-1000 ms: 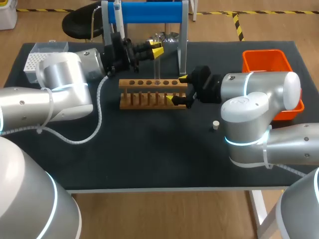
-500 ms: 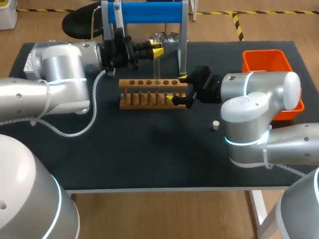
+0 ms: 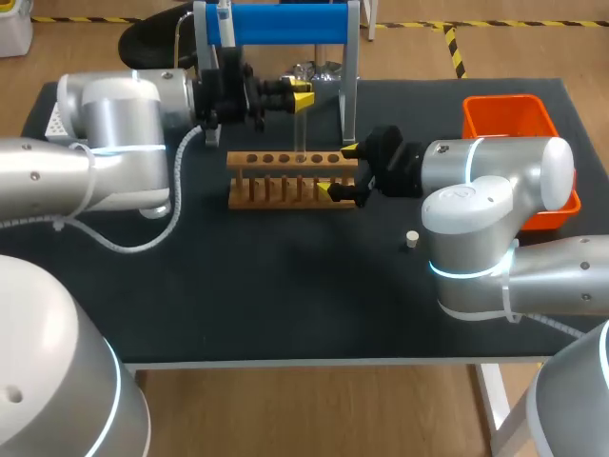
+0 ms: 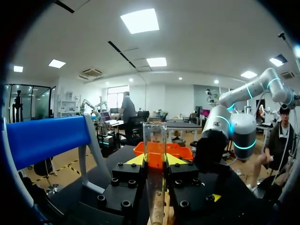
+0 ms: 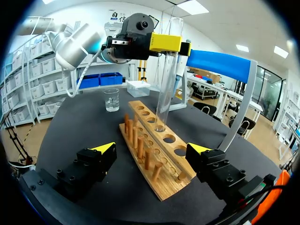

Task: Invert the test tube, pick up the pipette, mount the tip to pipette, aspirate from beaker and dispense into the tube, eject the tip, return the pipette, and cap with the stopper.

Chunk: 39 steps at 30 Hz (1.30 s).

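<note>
Head view: left end effector (image 3: 300, 93) clamped on test tube (image 3: 301, 129), long axis near vertical, mouth up, lower end at a hole of wooden rack (image 3: 245, 159) directly below. Right end effector (image 3: 336, 169) wide, straddling rack end. Next move likely straight down, left arm.

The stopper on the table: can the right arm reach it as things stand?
Probably yes. The right gripper is open at the rack, and only bare table lies between it and the stopper. The stopper sits close to the arm's elbow, though.
</note>
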Tool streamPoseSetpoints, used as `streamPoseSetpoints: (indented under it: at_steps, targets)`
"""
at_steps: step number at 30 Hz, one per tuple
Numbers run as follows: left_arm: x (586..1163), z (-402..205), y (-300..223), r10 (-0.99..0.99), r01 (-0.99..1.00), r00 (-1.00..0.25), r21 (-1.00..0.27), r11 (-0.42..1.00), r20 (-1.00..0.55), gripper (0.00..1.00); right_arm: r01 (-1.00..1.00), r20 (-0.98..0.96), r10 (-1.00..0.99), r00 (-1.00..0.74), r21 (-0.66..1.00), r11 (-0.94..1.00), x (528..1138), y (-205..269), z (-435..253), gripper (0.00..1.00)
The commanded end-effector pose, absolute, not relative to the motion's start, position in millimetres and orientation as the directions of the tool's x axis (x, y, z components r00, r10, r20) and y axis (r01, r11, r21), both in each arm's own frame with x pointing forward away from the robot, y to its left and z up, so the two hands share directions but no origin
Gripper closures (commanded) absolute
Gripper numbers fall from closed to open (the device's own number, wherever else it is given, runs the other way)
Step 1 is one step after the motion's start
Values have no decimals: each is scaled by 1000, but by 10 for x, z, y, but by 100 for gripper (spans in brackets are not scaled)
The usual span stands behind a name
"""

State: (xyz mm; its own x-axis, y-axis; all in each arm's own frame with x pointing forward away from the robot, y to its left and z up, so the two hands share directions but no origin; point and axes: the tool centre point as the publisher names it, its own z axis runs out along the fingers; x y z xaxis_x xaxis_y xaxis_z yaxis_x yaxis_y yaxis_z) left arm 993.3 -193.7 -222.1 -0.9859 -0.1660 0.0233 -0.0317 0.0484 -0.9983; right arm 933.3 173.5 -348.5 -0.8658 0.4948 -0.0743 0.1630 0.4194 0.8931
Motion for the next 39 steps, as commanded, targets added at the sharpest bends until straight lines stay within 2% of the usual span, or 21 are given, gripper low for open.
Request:
streamPoseSetpoints:
  at_steps: [1, 15, 39]
  targets:
    - [9937, -2260, -1957, -166, -37, -986, -998, 58, 27, 100, 163, -75, 496, -865, 893, 420, 9333, 1741, -3488, 0]
    - [9919, -2337, -1913, -180, -55, -983, -993, 103, 36, 100, 163, -75, 496, -865, 893, 420, 9333, 1741, -3488, 0]
    - [9919, -2519, -1896, -177, -15, -984, -996, 82, 0, 100, 163, -75, 496, -865, 893, 420, 9333, 1741, -3488, 0]
